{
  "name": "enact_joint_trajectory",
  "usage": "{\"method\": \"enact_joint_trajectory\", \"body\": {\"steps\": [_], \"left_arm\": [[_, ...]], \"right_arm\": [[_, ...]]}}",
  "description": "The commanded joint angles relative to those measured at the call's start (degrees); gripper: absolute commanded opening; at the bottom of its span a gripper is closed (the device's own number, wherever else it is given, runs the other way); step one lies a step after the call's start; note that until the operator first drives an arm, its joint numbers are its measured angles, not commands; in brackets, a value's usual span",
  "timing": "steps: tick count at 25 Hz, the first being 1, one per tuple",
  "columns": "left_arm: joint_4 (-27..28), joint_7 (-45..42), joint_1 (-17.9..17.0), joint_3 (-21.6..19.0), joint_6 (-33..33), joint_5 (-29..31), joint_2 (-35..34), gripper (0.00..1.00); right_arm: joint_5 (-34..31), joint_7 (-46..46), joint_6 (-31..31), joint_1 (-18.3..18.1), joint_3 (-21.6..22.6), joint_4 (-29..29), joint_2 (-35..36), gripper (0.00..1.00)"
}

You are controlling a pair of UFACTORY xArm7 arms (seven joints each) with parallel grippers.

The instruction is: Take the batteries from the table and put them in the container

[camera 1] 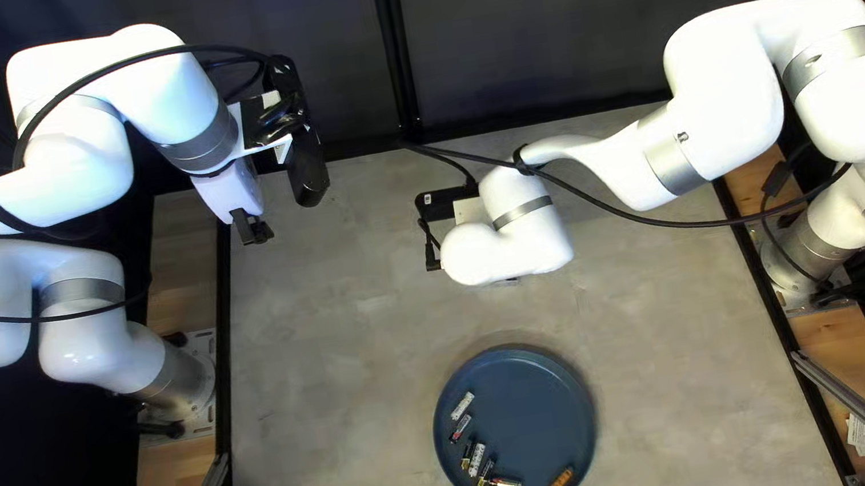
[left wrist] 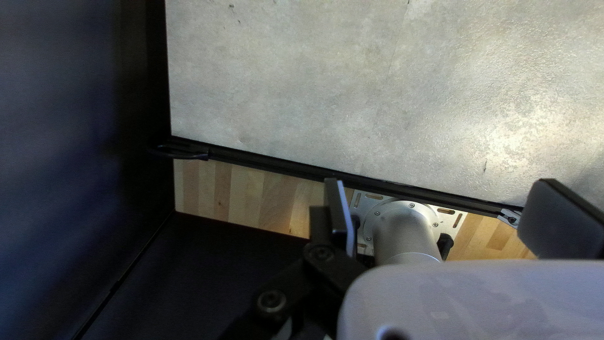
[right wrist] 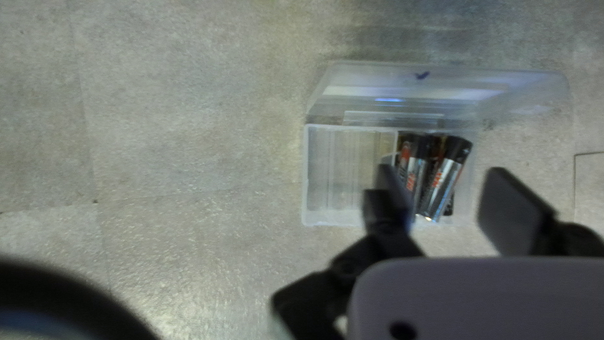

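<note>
Over the table's far left corner is my left gripper [camera 1: 251, 228]; in the left wrist view the left gripper [left wrist: 440, 217] is open, holding nothing. My right gripper [camera 1: 442, 205] is mostly covered by its arm in the top left view. Seen from its wrist, the right gripper [right wrist: 450, 201] stands open above a clear plastic container [right wrist: 343, 170] with its lid raised. Several batteries [right wrist: 443, 179] lie in one compartment, visible beyond and between the fingers. On the blue plate [camera 1: 535, 412] are several batteries [camera 1: 477, 459], mostly at its left side, and an orange one [camera 1: 561, 481].
My right arm [camera 1: 650, 156] stretches across the table's right half, a black cable hanging along it. At the table's left edge a dark rail [left wrist: 283, 165] borders a wooden strip [left wrist: 251, 195] with an arm base [left wrist: 406, 230]. A dark curtain [camera 1: 536, 18] hangs behind.
</note>
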Motion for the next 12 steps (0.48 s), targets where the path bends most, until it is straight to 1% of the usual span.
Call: {"method": "enact_joint_trajectory", "body": {"steps": [1,4,10,12], "left_arm": [[0.0,0.0,0.0,0.0,0.0,0.0,0.0,1.00],[0.0,0.0,0.0,0.0,0.0,0.0,0.0,1.00],[0.0,0.0,0.0,0.0,0.0,0.0,0.0,1.00],[0.0,0.0,0.0,0.0,0.0,0.0,0.0,1.00]], "right_arm": [[0.3,-0.1,-1.1,-0.3,0.1,-0.8,-0.3,1.00],[0.7,-0.9,-2.5,-0.5,0.6,-2.1,-1.3,1.00],[1.8,-3.1,-7.2,-0.7,1.9,-8.4,-7.6,1.00],[2.2,-3.5,-7.7,-0.5,2.4,-9.3,-8.9,1.00]]}}
